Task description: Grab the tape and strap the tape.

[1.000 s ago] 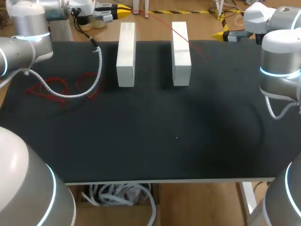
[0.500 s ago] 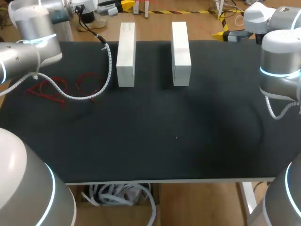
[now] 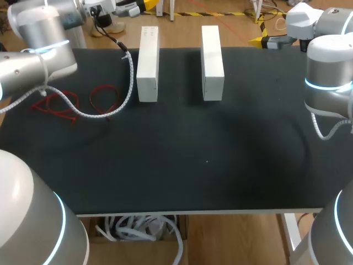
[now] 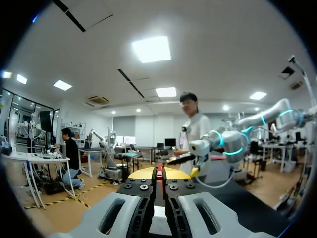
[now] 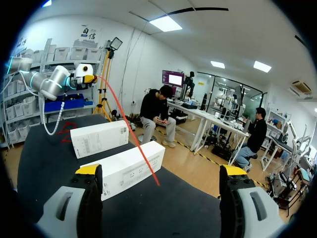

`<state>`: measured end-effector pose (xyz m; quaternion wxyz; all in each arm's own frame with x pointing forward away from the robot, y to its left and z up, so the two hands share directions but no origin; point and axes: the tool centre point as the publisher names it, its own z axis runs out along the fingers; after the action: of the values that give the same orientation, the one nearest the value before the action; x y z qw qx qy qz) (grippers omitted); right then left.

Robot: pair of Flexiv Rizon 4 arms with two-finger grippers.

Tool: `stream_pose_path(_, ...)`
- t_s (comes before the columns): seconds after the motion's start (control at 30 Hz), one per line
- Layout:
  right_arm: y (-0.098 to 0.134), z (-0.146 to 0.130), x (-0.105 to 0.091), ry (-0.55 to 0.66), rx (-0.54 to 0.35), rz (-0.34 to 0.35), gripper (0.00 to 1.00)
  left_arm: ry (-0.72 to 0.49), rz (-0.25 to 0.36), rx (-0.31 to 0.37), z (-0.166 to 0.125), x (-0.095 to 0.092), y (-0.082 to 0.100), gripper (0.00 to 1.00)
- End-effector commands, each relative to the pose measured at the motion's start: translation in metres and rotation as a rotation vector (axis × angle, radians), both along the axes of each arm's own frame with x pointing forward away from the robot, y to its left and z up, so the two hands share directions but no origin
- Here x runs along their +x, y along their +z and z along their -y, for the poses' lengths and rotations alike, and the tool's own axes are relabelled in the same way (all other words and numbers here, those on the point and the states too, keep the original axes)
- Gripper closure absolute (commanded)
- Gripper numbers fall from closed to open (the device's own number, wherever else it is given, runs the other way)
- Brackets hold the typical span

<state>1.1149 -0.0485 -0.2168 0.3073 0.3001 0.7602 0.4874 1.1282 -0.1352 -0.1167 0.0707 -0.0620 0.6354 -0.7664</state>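
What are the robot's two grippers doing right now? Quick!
Left gripper: fingers shut on the red tape.
Right gripper: fingers open, holding nothing.

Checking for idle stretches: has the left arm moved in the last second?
Yes. The left arm, holding the red tape, swung toward the left white box, its cable now nearer it.

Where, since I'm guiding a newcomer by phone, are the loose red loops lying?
On the black table, two white boxes stand at the far edge. Left of the left box, the red loops lie flat, crossed by a white coiled cable. They alone are looped; the other red strap runs from the left pincer to a free end.
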Motion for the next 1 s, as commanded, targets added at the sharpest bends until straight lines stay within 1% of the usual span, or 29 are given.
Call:
stream_pose_path(0.03, 0.000, 0.000, 0.000, 0.000, 0.000, 0.000, 0.00, 0.053, -0.008, 0.000, 0.001, -0.004, 0.001, 1.00)
stream_pose_path(0.07, 0.000, 0.000, 0.000, 0.000, 0.000, 0.000, 0.00, 0.053, -0.008, 0.000, 0.001, -0.004, 0.001, 1.00)
stream_pose_path(0.1, 0.000, 0.000, 0.000, 0.000, 0.000, 0.000, 0.00, 0.028, 0.014, -0.015, 0.004, -0.007, 0.001, 1.00)
stream_pose_path(0.17, 0.000, 0.000, 0.000, 0.000, 0.000, 0.000, 0.00, -0.011, 0.032, -0.040, 0.011, -0.007, 0.000, 1.00)
stream_pose_path(0.23, 0.000, 0.000, 0.000, 0.000, 0.000, 0.000, 0.00, -0.096, 0.057, -0.034, 0.021, -0.005, -0.001, 1.00)
stream_pose_path(0.3, 0.000, 0.000, 0.000, 0.000, 0.000, 0.000, 0.00, -0.167, 0.082, -0.050, 0.028, -0.002, 0.000, 1.00)
stream_pose_path(0.4, 0.000, 0.000, 0.000, 0.000, 0.000, 0.000, 0.00, -0.229, 0.109, -0.042, 0.036, 0.004, 0.003, 1.00)
stream_pose_path(0.53, 0.000, 0.000, 0.000, 0.000, 0.000, 0.000, 0.00, -0.263, 0.128, -0.016, 0.044, 0.011, 0.007, 1.00)
stream_pose_path(0.63, 0.000, 0.000, 0.000, 0.000, 0.000, 0.000, 0.00, -0.304, 0.152, -0.022, 0.047, 0.012, 0.009, 1.00)
stream_pose_path(0.73, 0.000, 0.000, 0.000, 0.000, 0.000, 0.000, 0.00, -0.348, 0.189, -0.063, 0.049, 0.011, 0.014, 1.00)
stream_pose_path(0.83, 0.000, 0.000, 0.000, 0.000, 0.000, 0.000, 0.00, -0.377, 0.211, -0.071, 0.051, 0.010, 0.019, 1.00)
stream_pose_path(1.0, 0.000, 0.000, 0.000, 0.000, 0.000, 0.000, 0.00, -0.385, 0.217, -0.079, 0.053, 0.007, 0.020, 1.00)
